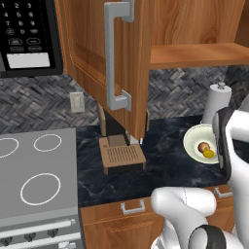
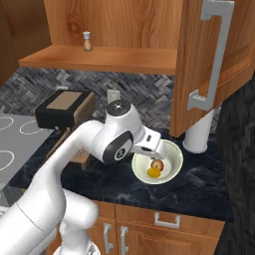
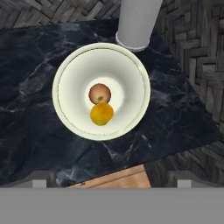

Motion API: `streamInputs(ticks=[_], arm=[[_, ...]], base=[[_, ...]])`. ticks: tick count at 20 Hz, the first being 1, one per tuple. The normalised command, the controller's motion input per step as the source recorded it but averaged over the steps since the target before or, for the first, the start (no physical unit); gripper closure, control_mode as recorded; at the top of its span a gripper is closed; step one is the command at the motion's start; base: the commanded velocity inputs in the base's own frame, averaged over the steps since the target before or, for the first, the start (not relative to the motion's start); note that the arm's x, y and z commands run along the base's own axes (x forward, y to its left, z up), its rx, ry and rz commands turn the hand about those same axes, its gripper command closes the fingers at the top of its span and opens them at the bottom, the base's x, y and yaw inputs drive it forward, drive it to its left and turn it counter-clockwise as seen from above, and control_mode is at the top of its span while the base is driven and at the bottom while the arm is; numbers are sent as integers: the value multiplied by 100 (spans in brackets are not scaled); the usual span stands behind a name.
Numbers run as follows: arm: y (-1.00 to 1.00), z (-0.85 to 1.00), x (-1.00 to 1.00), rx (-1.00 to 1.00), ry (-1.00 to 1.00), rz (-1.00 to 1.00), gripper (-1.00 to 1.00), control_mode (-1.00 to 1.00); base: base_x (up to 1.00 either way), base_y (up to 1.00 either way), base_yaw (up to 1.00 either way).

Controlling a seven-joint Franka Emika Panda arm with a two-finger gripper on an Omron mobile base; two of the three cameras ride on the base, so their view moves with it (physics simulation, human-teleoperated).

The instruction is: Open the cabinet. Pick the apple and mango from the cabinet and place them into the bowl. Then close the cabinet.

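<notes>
The cabinet (image 1: 87, 53) stands open, its door (image 2: 209, 64) swung out with the grey bar handle (image 1: 113, 53) facing me. Its wooden shelf (image 2: 104, 59) shows behind. On the dark counter sits the cream bowl (image 3: 70, 65) (image 1: 193, 136) (image 2: 172, 149). Inside it lie the reddish-brown apple (image 3: 99, 93) (image 2: 158, 164) (image 1: 202, 147) and the yellow mango (image 3: 101, 113) (image 2: 153, 173) (image 1: 208, 153), touching each other. My gripper (image 3: 111, 180) (image 2: 149, 145) hangs above the bowl, open, with nothing between its fingers.
A white paper-towel roll (image 3: 135, 22) (image 1: 216, 102) stands just behind the bowl. A small shaker (image 2: 87, 41) sits on the shelf. A brown toaster-like box (image 1: 121, 154) stands under the open door. The stove (image 1: 34, 175) and microwave (image 1: 29, 34) lie left.
</notes>
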Motion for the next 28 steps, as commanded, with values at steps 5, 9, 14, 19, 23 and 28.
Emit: streamInputs(ticks=[5, 9, 14, 19, 23, 28], arm=[[16, 35, -66, -2, 0, -1, -100, -100], [15, 42, -51, 0, 0, -1, -100, -100], [10, 54, -28, 0, 0, -4, -100, -100], [2, 55, -19, 0, 0, -10, -100, -100], [0, 40, -33, 0, 0, -9, -100, -100], [0, 31, -36, 0, -1, -6, -100, -100]], base=[[0, 0, 0], [0, 0, 0], [0, 0, 0], [0, 0, 0], [0, 0, 0], [0, 0, 0]])
